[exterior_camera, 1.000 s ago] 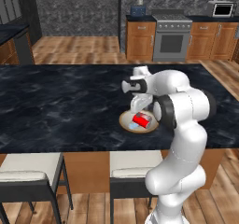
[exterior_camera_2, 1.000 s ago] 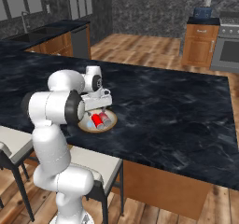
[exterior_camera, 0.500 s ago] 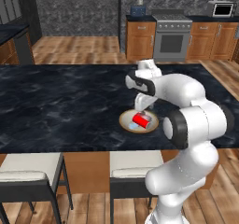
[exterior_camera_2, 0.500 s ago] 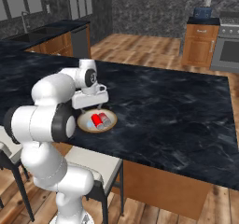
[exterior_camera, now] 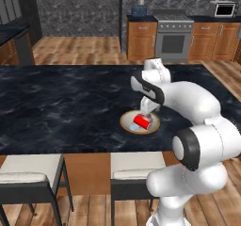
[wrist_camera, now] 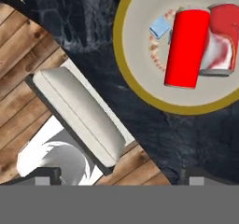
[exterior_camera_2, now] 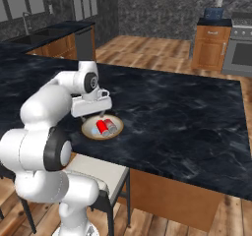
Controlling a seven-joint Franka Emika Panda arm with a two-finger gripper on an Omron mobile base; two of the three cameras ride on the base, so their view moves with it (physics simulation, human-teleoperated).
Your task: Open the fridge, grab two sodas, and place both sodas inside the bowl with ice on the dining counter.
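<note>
bench (exterior_camera: 70, 112): black marble-look slab, faint white veins, brown wood base.
bowl (wrist_camera: 140, 90): tan rim, pale inside; sits on bench close to near long edge, toward robot's side; also seen at (exterior_camera: 127, 125) and (exterior_camera_2: 87, 131).
sodas: two red cans with silver tops, both lying on their sides inside bowl, side by side and touching.
soda A (wrist_camera: 186, 48): plain red side up, overlaps soda B slightly.
soda B (wrist_camera: 221, 38): red with white marking, partly cut off by edge of hand view.
sodas in base views: red pair at (exterior_camera: 142, 122) and (exterior_camera_2: 106, 127), within bowl rim.
ice cube (wrist_camera: 160, 28): pale blue, in bowl, just beside soda A.
gripper (exterior_camera_2: 94, 106): hangs above bowl, apart from cans; also at (exterior_camera: 149, 106).
jaws: wide apart, holding nothing.
chairs: white seat (exterior_camera: 134, 166) tucked under near edge below bowl; second (exterior_camera: 28, 171) further left along same edge.
background: stove (exterior_camera: 173, 39) between brown cabinets beyond far edge.
</note>
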